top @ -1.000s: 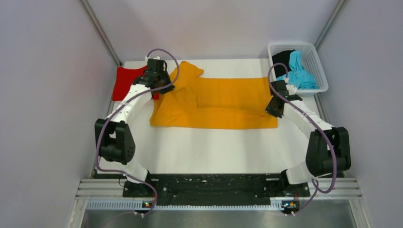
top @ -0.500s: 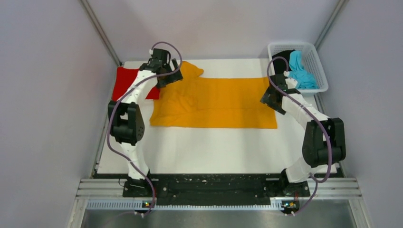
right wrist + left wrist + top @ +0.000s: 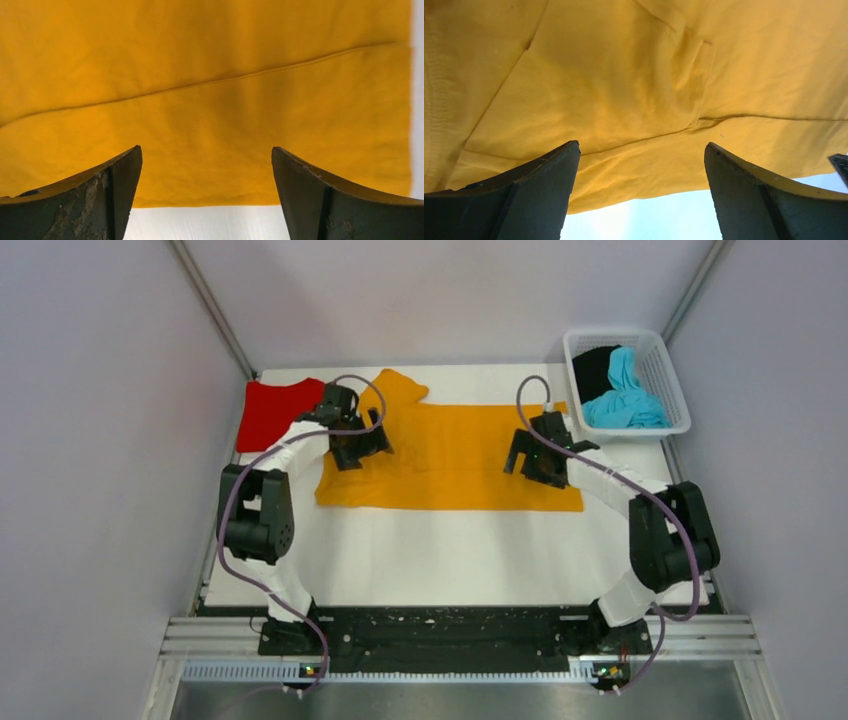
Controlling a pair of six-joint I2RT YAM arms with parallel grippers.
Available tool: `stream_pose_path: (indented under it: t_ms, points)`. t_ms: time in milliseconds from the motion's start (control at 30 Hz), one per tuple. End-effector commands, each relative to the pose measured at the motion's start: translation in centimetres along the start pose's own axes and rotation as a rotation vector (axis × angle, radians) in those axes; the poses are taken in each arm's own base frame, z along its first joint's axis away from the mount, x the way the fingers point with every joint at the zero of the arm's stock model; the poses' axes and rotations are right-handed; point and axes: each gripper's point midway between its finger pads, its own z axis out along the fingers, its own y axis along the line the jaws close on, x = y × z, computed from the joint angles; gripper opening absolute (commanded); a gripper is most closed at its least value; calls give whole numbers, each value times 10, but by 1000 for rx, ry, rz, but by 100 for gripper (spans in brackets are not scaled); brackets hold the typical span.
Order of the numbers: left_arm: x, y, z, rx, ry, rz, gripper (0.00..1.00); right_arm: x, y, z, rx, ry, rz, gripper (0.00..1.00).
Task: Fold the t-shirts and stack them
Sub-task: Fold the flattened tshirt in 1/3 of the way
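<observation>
Off at the far right corner of the table (image 3: pixel 450 560), the basket (image 3: pixel 674 382) held two shirts. The cyan tee (image 3: pixel 625 400) lay bunched on its right and near side, rising toward the far rim. The black tee (image 3: pixel 594 368) was crumpled in the far left part, partly under the cyan one. Neither was folded.

Outside the basket, the orange tee (image 3: pixel 460 455) lay spread as a wide band across the far middle of the table, one sleeve sticking out toward the far edge at its left end. A long crease ran along it in the right wrist view (image 3: pixel 210 75), and its left part was rumpled with several folds in the left wrist view (image 3: pixel 624 75). The red tee (image 3: pixel 272 412) lay flat at the far left corner, just beside the orange one. The left arm hid the join, so I could not tell whether they touched.

Over the orange tee's left part hung the left claw (image 3: pixel 360 447), its fingers spread wide and gripping nothing; only cloth and a strip of table showed between them (image 3: pixel 641 150). The right claw (image 3: pixel 527 455) hung over the right part near the front hem, likewise wide apart and empty (image 3: pixel 206 152).
</observation>
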Motion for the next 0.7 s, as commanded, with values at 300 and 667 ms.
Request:
stream_pose_path:
  t_ms: [300,667]
  points:
    - [60,39,25,-24,60,-78,99,56,-6,28,-9,105,-86,99]
    - [154,69,-17,-38,82,-201,99,127,-48,-15,16,218,-39,99]
